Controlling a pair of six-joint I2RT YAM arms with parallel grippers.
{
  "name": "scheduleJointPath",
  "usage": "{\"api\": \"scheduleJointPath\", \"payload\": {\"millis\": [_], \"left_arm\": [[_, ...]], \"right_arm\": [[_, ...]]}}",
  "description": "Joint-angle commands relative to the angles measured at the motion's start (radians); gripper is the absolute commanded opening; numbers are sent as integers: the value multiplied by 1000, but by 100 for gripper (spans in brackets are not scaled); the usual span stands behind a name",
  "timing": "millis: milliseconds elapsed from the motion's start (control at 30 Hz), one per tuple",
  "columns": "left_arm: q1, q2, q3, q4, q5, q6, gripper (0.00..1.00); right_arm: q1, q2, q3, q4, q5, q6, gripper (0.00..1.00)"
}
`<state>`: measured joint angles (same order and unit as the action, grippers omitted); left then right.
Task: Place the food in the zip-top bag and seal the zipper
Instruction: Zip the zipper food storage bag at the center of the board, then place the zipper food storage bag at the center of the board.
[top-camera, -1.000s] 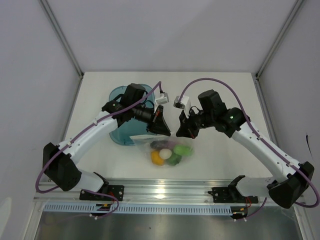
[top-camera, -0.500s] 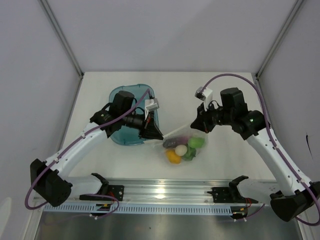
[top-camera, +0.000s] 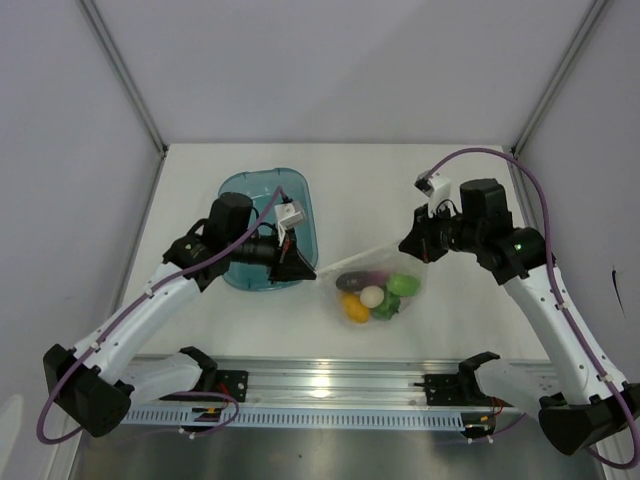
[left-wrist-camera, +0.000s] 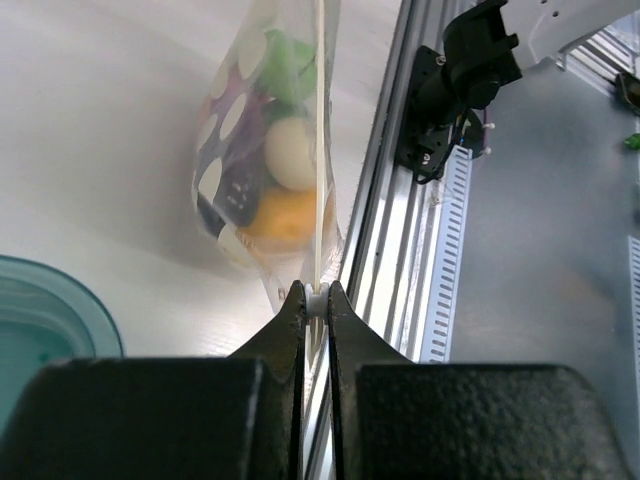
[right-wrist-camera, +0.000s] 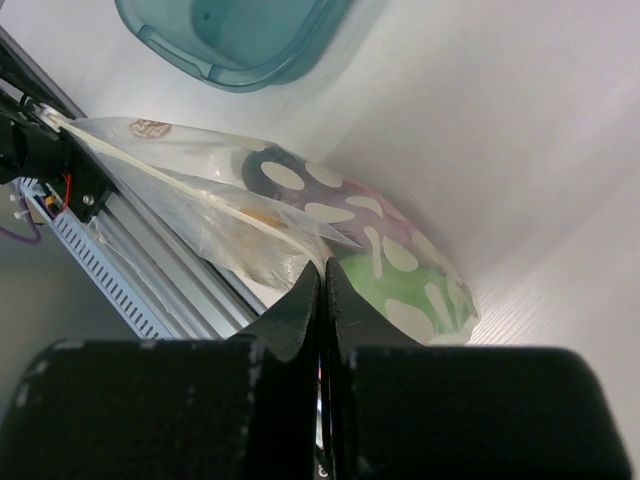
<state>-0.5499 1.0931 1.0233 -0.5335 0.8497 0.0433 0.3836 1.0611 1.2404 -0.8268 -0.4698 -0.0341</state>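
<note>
Overhead looks down; close wrists apparently share bag (top-camera: 372, 288).

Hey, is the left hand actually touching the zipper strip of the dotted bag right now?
Touching. The left wrist view shows the left hand shut on the zipper, pinching the strip's near end with no gap.

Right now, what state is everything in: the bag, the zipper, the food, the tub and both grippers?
zip-top bag: held by its top edge, bulging with food.
zipper: pulled taut between the grippers; cannot tell whether it is sealed.
food: inside the bag.
teal tub: upright on the table, no food seen in it.
left gripper: shut on one end of the zipper.
right gripper: shut on the other end.
</note>
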Motion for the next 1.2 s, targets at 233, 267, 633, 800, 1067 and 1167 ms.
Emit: {"api": "scheduleJointPath", "payload": {"millis": [233,267,633,800,1067,1167], "left_arm": [[25,-84,-52,4,-127,-83,1],[25,-84,-52,13,-120,-89,1],[13,164,72,173,-135,-247,21],[1,286,173,276,-390,-298,88],[-13,107,172,408,-649,-273,100],[-28,22,112,411,-611,-289,100]], "right_arm": [[-54,-47,-19,-40,86,30,0],[-54,-47,-18,-43,91,30,0],[-55,114,-9,-46,189,184,0],[-129,253,-5,66,198,252,0],[-192,547,152,129,259,218,0],[-209,669,282,117,321,177,14]]}}
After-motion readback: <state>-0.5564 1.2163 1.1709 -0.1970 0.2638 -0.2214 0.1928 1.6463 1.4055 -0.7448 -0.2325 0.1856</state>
